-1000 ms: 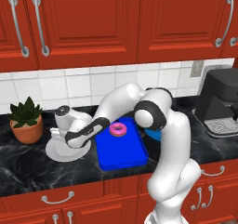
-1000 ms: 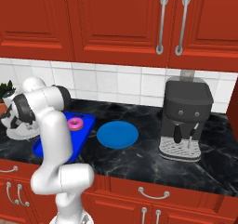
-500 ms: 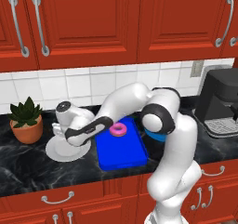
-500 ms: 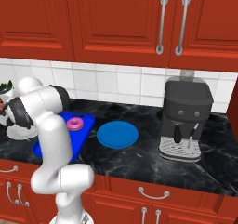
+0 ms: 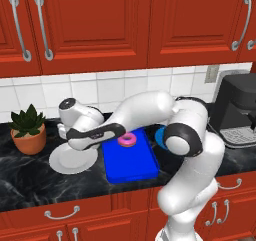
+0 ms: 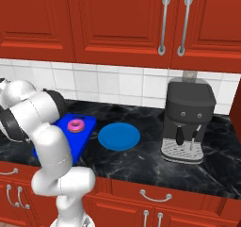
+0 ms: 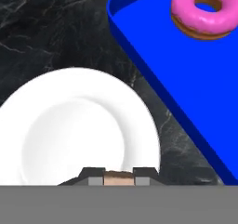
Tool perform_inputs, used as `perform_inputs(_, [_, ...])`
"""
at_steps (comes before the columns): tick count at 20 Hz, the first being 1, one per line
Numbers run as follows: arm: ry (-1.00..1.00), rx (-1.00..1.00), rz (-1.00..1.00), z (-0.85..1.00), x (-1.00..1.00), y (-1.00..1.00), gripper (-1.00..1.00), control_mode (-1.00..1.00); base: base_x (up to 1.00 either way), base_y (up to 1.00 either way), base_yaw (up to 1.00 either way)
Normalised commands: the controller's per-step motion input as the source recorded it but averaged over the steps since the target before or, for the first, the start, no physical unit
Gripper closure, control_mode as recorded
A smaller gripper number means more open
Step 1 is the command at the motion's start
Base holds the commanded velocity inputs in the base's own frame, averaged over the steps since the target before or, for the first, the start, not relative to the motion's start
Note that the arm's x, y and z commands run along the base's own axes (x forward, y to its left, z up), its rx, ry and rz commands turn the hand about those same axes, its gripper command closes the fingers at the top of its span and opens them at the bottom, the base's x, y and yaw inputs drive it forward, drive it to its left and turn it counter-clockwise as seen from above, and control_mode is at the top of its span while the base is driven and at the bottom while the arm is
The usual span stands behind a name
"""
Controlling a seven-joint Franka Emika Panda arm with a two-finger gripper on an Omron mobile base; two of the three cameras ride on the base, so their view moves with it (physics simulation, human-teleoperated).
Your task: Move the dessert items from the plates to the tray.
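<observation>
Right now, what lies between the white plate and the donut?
In the hand view, a strip of bare black counter, then the tray's rim and open blue floor, lie between the white plate and the donut.

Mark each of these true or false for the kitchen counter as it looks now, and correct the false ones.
1. The pink donut lies on the blue tray. True.
2. The claw is wide open with nothing in it. False: it is shut on a small tan cake cube, seen between its tips in the hand view.
3. The white plate has nothing lying on it. True.
4. The round blue plate holds the donut. False: that plate is bare; the donut is on the tray.
5. A potted plant stands left of the white plate. True.
6. The coffee machine sits on the tray. False: it stands on the counter, right of the round blue plate.
</observation>
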Motion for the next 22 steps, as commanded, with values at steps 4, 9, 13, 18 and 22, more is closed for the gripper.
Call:
perform_inputs(4, [0.00, 0.00, 0.00, 0.20, -0.51, -0.67, 1.00, -1.00, 0.00, 0.00, 0.00])
perform_inputs(9, [0.00, 0.00, 0.00, 0.26, -0.51, -0.78, 1.00, -1.00, 0.00, 0.00, 0.00])
perform_inputs(13, [-0.01, 0.01, 0.03, 0.10, -0.45, -0.74, 1.00, -1.00, 0.00, 0.00, 0.00])
perform_inputs(18, [0.00, 0.00, 0.14, 0.03, -0.20, -0.48, 1.00, -1.00, 0.00, 0.00, 0.00])
perform_inputs(22, [0.00, 0.00, 0.10, 0.01, -0.06, -0.45, 1.00, -1.00, 0.00, 0.00, 0.00])
